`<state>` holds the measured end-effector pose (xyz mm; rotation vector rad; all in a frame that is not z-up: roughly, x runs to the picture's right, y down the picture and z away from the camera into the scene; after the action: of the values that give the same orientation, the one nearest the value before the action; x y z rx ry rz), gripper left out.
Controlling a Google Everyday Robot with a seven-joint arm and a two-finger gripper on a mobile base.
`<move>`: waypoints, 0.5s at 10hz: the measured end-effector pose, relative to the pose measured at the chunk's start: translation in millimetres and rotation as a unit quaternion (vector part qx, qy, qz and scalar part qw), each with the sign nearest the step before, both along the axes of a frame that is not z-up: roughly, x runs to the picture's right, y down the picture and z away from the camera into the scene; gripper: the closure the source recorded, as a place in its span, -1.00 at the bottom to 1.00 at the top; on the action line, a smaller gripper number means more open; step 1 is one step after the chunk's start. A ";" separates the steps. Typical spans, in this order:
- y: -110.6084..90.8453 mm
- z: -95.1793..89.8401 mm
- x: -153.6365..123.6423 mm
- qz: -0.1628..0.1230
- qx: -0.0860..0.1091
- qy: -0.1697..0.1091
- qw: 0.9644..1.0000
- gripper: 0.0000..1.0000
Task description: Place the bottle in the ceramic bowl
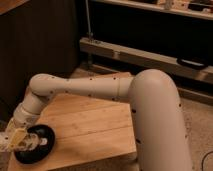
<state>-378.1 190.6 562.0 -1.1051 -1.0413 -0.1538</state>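
The black ceramic bowl [36, 150] sits on the near left corner of the wooden table [95, 125]. My gripper [16, 141] is at the bowl's left rim, well above it, at the end of the white arm that reaches down from the right. A small pale shape, which I take for the bottle [40, 142], shows just right of the gripper, inside the bowl's outline. Whether the gripper still holds it or it rests in the bowl I cannot tell.
The big white arm [155, 120] covers the table's right side. A dark wall panel [40, 45] stands behind the table on the left. A metal rail and shelf [150, 57] run along the back. Speckled floor [197, 125] lies to the right.
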 end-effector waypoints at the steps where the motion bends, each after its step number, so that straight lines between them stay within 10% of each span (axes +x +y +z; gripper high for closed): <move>1: 2.7 1.9 2.3 -0.001 -0.002 0.004 1.000 0.82; 5: 4.1 13.8 4.7 -0.002 -0.005 0.016 1.000 0.82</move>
<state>-373.5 194.7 575.8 -1.1159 -1.0134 -0.1333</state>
